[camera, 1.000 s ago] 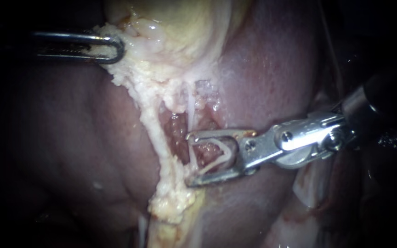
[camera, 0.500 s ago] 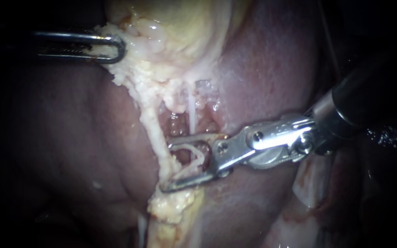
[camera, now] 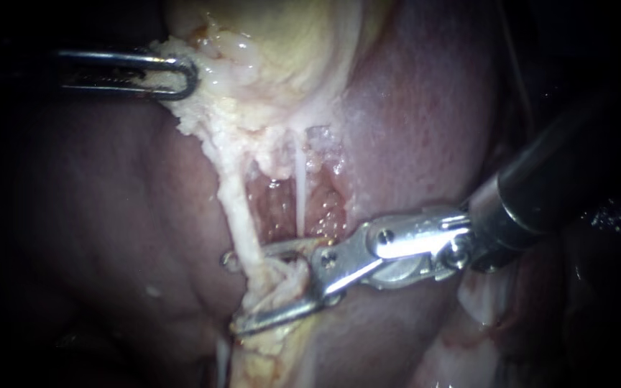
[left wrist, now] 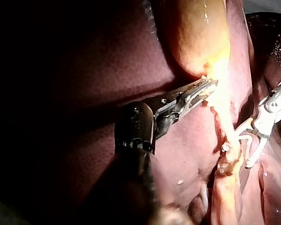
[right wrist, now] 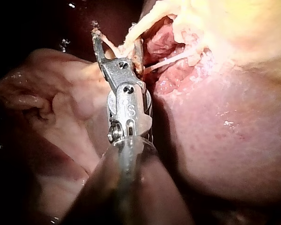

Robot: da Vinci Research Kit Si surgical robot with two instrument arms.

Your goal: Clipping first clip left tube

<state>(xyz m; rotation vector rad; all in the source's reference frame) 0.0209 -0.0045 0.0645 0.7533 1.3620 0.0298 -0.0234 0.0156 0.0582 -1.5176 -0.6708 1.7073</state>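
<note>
Pale yellow, fat-coated left tube [camera: 241, 215] at centre of the endoscope view, running down from the gallbladder [camera: 289, 36] across dark red liver [camera: 411, 108]. Right instrument [camera: 235, 293] reaching in from the right, jaws spread wide, straddling the left tube low on its length. Tube lying between the two jaws, with their tips showing past its far side. Gap visible between the jaws, so not clamped. Thin white second tube [camera: 301, 190] just to the right, ending near the upper jaw. Left instrument [camera: 181, 74] at upper left, jaws closed on the pale fatty edge of the gallbladder. Same grip visible from the left wrist.
</note>
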